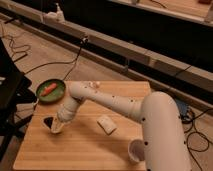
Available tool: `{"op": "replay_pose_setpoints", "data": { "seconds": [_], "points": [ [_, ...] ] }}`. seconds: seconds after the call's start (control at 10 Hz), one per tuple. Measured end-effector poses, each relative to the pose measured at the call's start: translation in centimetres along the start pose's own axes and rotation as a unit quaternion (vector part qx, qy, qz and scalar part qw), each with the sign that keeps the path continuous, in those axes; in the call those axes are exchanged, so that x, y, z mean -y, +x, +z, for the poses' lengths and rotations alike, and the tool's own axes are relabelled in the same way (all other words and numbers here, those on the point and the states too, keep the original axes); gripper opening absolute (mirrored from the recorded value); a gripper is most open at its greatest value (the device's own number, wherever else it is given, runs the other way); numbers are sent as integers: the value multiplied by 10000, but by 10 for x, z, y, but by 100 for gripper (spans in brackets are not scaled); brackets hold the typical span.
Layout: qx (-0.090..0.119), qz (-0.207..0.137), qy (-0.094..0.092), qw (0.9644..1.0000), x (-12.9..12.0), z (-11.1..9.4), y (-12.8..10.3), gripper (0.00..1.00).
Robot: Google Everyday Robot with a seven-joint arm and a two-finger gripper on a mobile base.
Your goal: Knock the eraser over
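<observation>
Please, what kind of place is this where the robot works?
Probably a lab or workshop rather than a home. A small wooden table stands on bare floor crossed by loose cables, with long benches behind. The gripper is beside the black eraser, near a green plate.

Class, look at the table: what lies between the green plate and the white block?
In the camera view, the robot's arm crosses that stretch of table, between the green plate and the white block. Its hand is down by the eraser.
</observation>
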Motion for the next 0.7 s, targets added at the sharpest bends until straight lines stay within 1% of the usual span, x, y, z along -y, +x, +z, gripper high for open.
{"op": "replay_pose_setpoints", "data": {
  "seconds": [0.1, 0.2, 0.3, 0.4, 0.5, 0.6, 0.7],
  "points": [
    [-7, -75, 140, 9999, 14, -2, -4, 0],
    [-39, -119, 226, 9997, 23, -3, -5, 0],
    [-214, -181, 421, 9987, 38, -9, 1, 0],
    [-591, -241, 711, 9954, 54, -27, 15, 0],
    [-943, -215, 959, 9907, 63, -50, 29, 0],
    [-1269, -140, 1199, 9845, 65, -76, 42, 3],
    [-1597, -16, 1446, 9765, 63, -106, 54, 11]
  ]
}}
